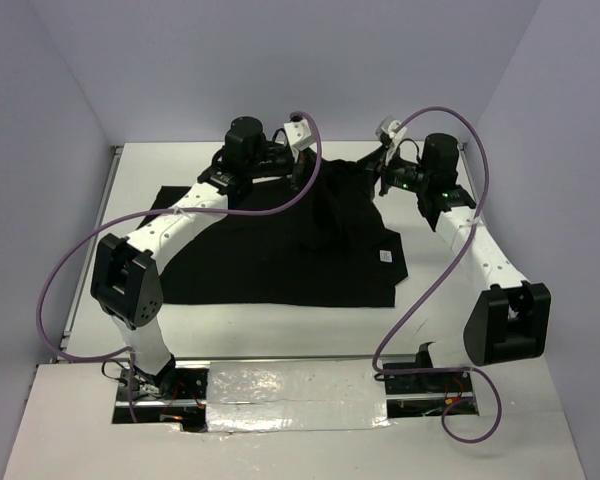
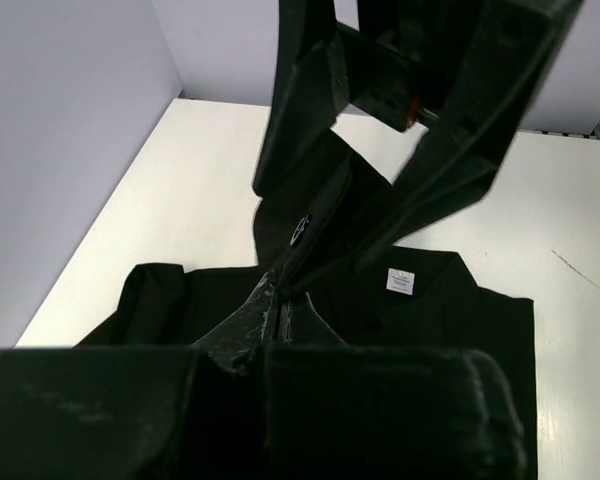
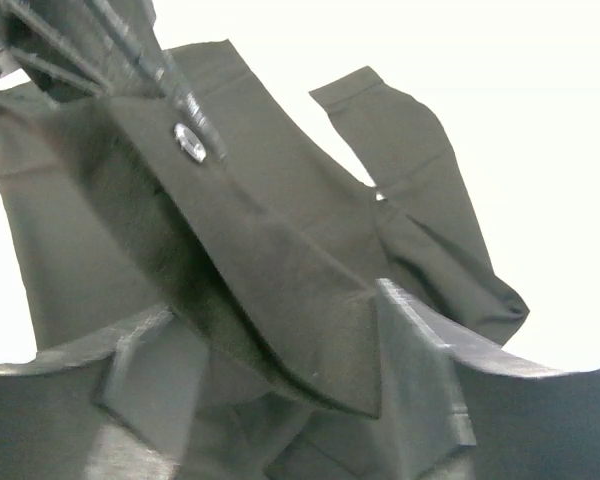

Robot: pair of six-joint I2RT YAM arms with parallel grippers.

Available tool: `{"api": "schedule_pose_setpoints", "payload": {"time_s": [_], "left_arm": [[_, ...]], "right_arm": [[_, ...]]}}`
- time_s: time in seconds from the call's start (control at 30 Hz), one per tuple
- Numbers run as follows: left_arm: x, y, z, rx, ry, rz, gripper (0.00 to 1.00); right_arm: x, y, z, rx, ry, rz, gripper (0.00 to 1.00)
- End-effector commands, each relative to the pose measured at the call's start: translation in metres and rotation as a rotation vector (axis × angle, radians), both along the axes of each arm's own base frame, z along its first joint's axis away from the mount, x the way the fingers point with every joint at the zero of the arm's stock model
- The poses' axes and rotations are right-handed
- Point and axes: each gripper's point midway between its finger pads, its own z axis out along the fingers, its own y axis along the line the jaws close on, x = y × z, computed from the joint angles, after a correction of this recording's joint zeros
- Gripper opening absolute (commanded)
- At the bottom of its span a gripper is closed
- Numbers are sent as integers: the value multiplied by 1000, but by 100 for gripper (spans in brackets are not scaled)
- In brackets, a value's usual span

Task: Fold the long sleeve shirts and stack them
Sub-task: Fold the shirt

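Shirt [image 1: 270,260] lies spread on the white table [image 1: 280,330], black, mostly flat at the near side, far edge pulled up into a ridge between the two arms. Left gripper [image 1: 298,178] has its jaws closed on a pinch of the far hem or collar area; the left wrist view shows the fingers meeting with cloth clamped between them. Right gripper [image 1: 383,172] is still open, closing on a fold of the same far edge, with fabric draped over its lower finger in the right wrist view. Likely reason: the left holds the far edge up and the right is closing to grip it too, so it can be carried toward the near side as a fold. White tag [image 1: 387,256] sits near the right hem. One sleeve [image 3: 400,150] trails loose. Hard to read: black fingers on black cloth, so exact grip lines blur; the other sleeve is not made out; only one shirt visible, no stack seen
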Motion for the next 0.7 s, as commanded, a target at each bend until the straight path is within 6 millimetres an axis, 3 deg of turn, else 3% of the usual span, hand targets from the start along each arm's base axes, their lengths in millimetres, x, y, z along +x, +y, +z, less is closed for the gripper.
{"api": "schedule_pose_setpoints", "payload": {"time_s": [0.0,0.07,0.1,0.17,0.27,0.3,0.43,0.53,0.67], "left_arm": [[-8,-6,31,-57,-69,-63,0],[-8,-7,30,-57,-66,-66,0],[-7,-7,30,-56,-67,-66,0],[-6,-8,31,-54,-72,-66,0],[-3,-6,33,-51,-86,-57,0],[-2,-5,33,-50,-88,-53,0],[8,-1,32,-37,-116,-22,0],[22,1,35,-11,-189,16,7],[52,10,53,1,-277,111,11]], "right_arm": [[11,2,38,-4,-117,-19,68],[14,6,35,-28,-109,-13,61],[14,12,37,-42,-111,-2,52],[17,14,24,-84,-80,-7,41],[19,14,20,-97,-44,-16,7],[22,12,21,-97,-29,-40,0],[27,4,25,-121,-27,-112,0],[41,-8,42,-136,-74,-246,0],[48,-15,88,-141,-241,-384,0]]}}
